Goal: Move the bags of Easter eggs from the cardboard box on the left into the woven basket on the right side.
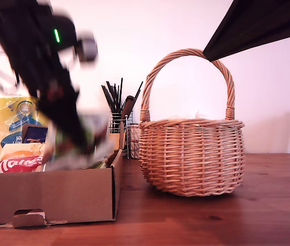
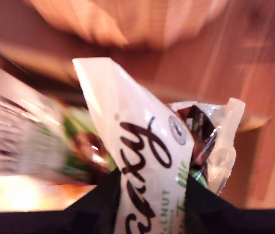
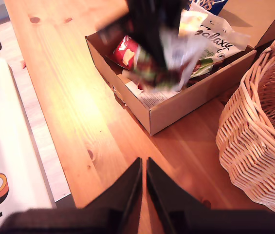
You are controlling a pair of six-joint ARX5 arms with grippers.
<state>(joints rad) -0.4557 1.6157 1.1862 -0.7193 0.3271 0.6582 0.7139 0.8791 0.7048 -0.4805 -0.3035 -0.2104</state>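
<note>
My first gripper (image 2: pixel 152 214) grasps a white green-print bag (image 2: pixel 142 161) between its fingers above the cardboard box (image 1: pixel 57 195), beside the woven basket (image 1: pixel 191 154), while my second gripper (image 3: pixel 143 185) hangs clenched, empty, over the worktop (image 3: pixel 79 107).

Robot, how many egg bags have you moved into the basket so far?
None that I can see: the basket's inside is hidden. In hand: my first gripper has its jaws shut on a white Galaxy bag, blurred above the cardboard box. Left: a red bag and others lie in the box. My second gripper hangs empty, jaws shut, above the table.
</note>
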